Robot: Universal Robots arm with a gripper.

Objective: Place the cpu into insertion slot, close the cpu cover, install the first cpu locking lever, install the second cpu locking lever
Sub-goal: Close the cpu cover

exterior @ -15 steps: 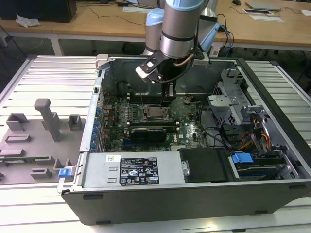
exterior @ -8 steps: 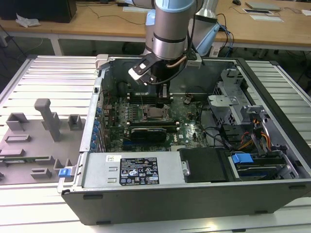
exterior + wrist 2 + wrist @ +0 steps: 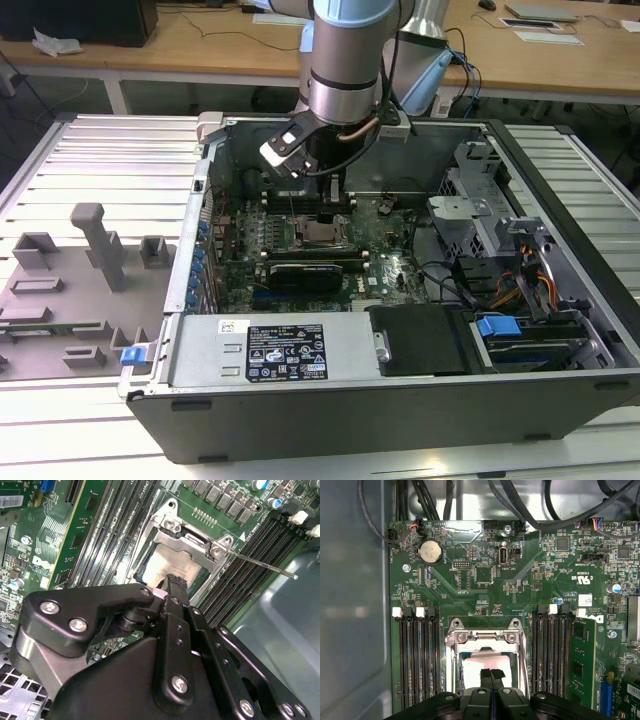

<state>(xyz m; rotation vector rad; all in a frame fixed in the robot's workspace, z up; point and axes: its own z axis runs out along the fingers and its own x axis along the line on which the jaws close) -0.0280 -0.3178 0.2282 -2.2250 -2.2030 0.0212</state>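
While the two black fingers of the hand (image 3: 491, 674) are pressed together with nothing visible between them, their tips sit right over the cpu (image 3: 470, 672). The chip's pale top lies within the insertion slot (image 3: 304, 233); I cannot tell whether the tips touch it. In both wrist views the cpu cover (image 3: 485, 639) frames the chip in silver, its screwed edge on the side away from the hand. I cannot tell whether it lies fully flat.

The second wrist view looks along the hand's linkages and catches a locking lever (image 3: 260, 566), a thin metal rod. It runs out from one corner of the cover across the neighbouring memory slots (image 3: 235, 587), free at its tip.

The first wrist view looks straight down instead. It shows banks of memory slots on both sides of the socket, and beyond them the green motherboard (image 3: 520, 580) with a round coin cell (image 3: 430, 552) and black cables along the far wall.

In the exterior view the arm (image 3: 345, 60) comes down nearly vertical into the open computer case (image 3: 400, 400), with the wrist low over the board's middle. The case rests on a slatted table (image 3: 100, 150), with a grey fixture tray (image 3: 70, 300) at the exterior view's left and a wooden table (image 3: 180, 50) behind
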